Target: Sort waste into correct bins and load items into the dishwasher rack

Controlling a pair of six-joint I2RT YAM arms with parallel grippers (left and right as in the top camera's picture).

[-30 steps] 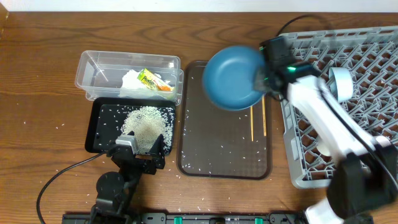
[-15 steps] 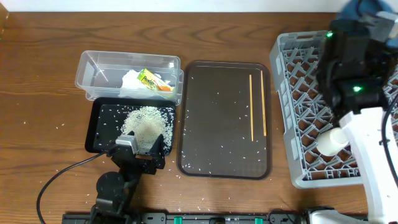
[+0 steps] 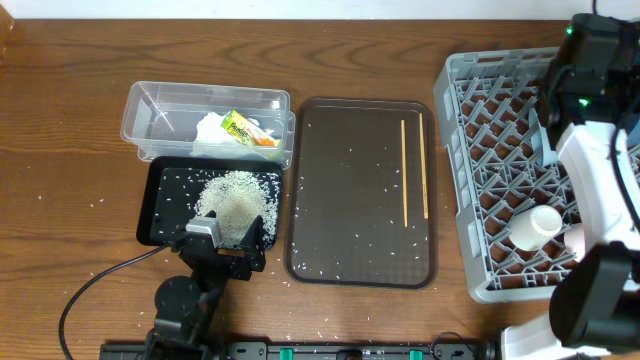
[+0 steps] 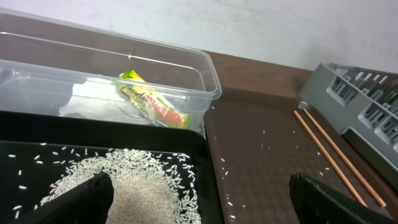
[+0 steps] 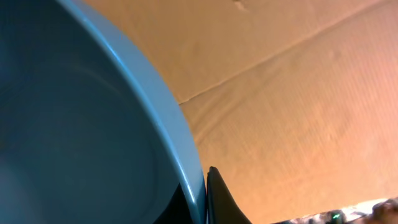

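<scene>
My right gripper (image 5: 206, 194) is shut on the rim of the blue plate (image 5: 87, 124), which fills the left of the right wrist view. In the overhead view the right arm (image 3: 592, 60) is over the far side of the grey dishwasher rack (image 3: 480, 150). The plate shows there only as a thin bluish edge (image 3: 547, 135). A pale cup (image 3: 544, 222) stands in the rack. Two chopsticks (image 3: 404, 170) lie on the brown tray. My left gripper (image 4: 205, 205) is open above the black tray (image 3: 160, 195) holding rice (image 3: 235, 200). The clear tub (image 3: 150, 105) holds tissue (image 3: 210, 130) and the wrapper (image 3: 240, 127). A white bowl is in view.
The brown serving tray (image 3: 350, 230) lies between the bins and the rack, strewn with rice grains. More grains are scattered on the wooden table (image 3: 70, 130) around the black tray. A cable runs from the left arm's base at the front edge.
The right arm has carried the blue plate from above the brown tray to over the rack and turned it on edge. The left arm has not moved.
</scene>
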